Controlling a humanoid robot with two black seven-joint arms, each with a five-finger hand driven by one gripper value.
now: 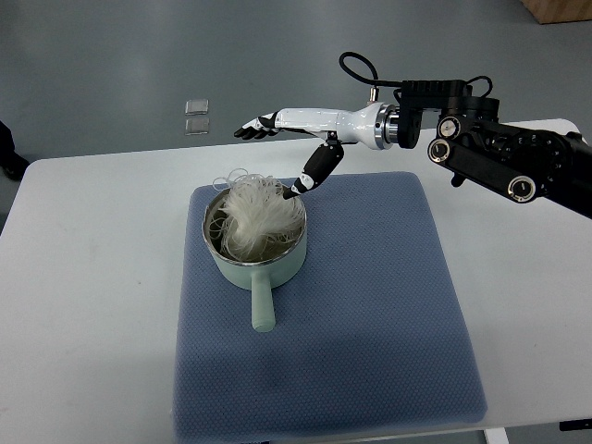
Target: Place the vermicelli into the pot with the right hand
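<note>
Nearest me, I see a blue mat covering the middle of the white bench. Toward the mat's far left corner stands a pale green pot, handle pointing at the near edge. White vermicelli fills the pot, a few strands looping over its far rim. Beyond it, near the bench's far edge, I see the right hand above the pot, fingers extended, thumb angled down toward the noodles, holding nothing.

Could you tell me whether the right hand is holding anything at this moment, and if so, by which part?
Nothing is held. The right hand is open above the pot, and the vermicelli already lies in it.
</note>
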